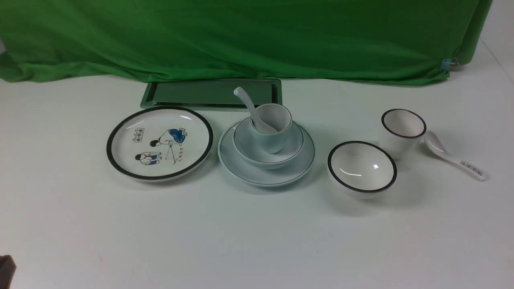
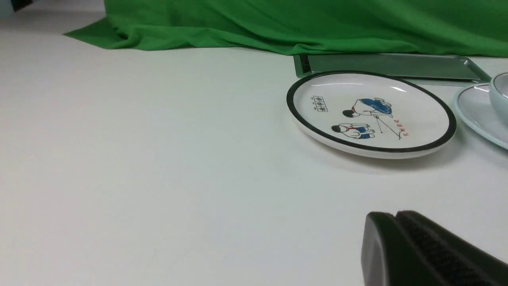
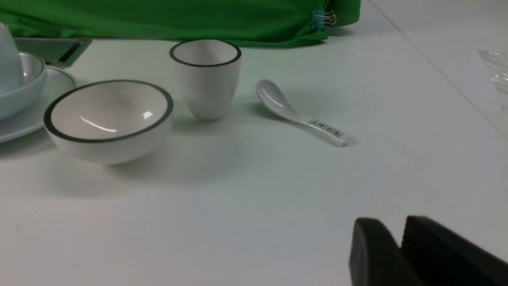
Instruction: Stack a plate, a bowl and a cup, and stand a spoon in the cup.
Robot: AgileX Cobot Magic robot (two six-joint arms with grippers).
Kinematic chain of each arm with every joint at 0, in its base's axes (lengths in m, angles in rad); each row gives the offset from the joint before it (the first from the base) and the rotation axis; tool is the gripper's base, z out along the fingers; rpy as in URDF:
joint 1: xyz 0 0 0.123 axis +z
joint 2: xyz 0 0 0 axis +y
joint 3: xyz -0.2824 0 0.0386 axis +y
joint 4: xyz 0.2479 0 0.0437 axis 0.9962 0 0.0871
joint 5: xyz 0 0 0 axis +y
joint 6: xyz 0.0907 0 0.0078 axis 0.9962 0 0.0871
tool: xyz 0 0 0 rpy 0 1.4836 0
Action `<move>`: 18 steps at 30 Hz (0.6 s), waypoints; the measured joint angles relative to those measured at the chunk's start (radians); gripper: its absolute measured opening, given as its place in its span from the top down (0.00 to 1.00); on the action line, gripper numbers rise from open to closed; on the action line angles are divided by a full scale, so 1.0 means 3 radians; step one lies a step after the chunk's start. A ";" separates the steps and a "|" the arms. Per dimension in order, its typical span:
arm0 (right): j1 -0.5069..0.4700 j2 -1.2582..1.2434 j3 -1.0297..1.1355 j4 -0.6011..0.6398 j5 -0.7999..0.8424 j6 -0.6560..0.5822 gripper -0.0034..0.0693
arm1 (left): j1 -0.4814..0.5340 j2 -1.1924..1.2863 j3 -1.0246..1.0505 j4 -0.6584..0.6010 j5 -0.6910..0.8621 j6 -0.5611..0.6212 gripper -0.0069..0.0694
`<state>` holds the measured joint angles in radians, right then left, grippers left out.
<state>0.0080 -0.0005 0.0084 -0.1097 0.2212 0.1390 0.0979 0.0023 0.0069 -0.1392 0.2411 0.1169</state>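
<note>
The pale blue-green plate (image 1: 245, 170) sits mid-table with the pale blue-green bowl (image 1: 245, 147) on it. The small pale cup (image 1: 278, 138) stands in the bowl, tilted a little. The plain white spoon (image 1: 245, 99) stands in the cup with its handle leaning up toward the back left. My left gripper (image 2: 397, 215) is shut and empty, low over bare table near the front left; only its dark corner (image 1: 6, 269) shows in the front view. My right gripper (image 3: 393, 223) is part open and empty, near the front right, out of the front view.
A black-rimmed cartoon plate (image 1: 159, 142) lies left of the stack. A black-rimmed white bowl (image 1: 362, 168), a black-rimmed white cup (image 1: 402, 130) and a marked spoon (image 1: 453, 158) lie to the right. A metal tray (image 1: 213, 94) and green cloth (image 1: 241, 36) are behind.
</note>
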 joint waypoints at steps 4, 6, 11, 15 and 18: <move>0.0000 0.0000 0.0000 0.0000 0.0000 -0.0002 0.72 | 0.0000 0.0000 0.0000 0.0000 -0.0014 0.0011 0.95; 0.0000 0.0000 0.0000 0.0000 0.0000 -0.0002 0.72 | 0.0000 0.0000 0.0000 -0.0003 -0.0016 0.0020 0.95; 0.0000 0.0000 0.0000 0.0000 0.0000 -0.0002 0.71 | 0.0000 0.0000 0.0000 -0.0003 -0.0022 0.0020 0.95; 0.0000 0.0000 0.0000 0.0000 0.0000 -0.0002 0.69 | 0.0000 0.0000 0.0000 -0.0003 -0.0024 0.0020 0.95; 0.0000 0.0000 0.0000 0.0000 0.0000 -0.0002 0.68 | 0.0000 0.0000 0.0000 -0.0003 -0.0024 0.0020 0.95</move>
<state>0.0080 -0.0005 0.0084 -0.1097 0.2212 0.1385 0.0979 0.0023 0.0069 -0.1401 0.2338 0.1228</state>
